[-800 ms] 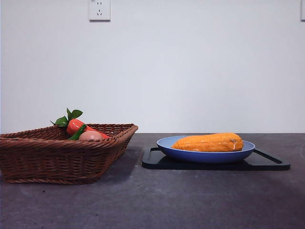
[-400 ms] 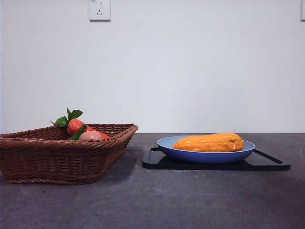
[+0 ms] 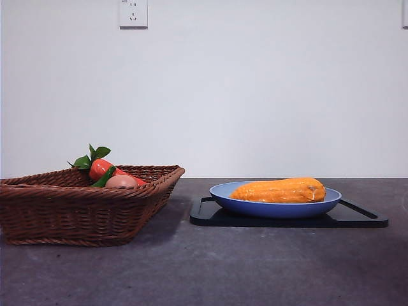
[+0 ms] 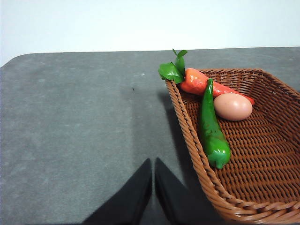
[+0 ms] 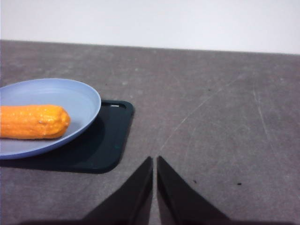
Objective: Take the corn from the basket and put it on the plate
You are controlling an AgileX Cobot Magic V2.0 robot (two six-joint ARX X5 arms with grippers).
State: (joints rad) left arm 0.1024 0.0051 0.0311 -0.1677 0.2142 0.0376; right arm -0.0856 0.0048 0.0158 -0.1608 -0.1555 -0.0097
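The orange-yellow corn (image 3: 279, 190) lies on its side in the blue plate (image 3: 274, 208); the right wrist view shows the corn (image 5: 33, 122) and the plate (image 5: 70, 96) too. The wicker basket (image 3: 83, 204) stands at the left of the table and holds no corn. My left gripper (image 4: 153, 161) is shut and empty, beside the basket (image 4: 187, 126) over bare table. My right gripper (image 5: 154, 159) is shut and empty, off to the side of the plate. Neither arm shows in the front view.
The plate rests on a flat black tray (image 3: 357, 217). In the basket lie a red-orange carrot with green leaves (image 4: 197, 80), a green pepper (image 4: 212, 136) and a pinkish-tan egg (image 4: 232, 107). The grey tabletop (image 3: 204, 268) stretches in front of both.
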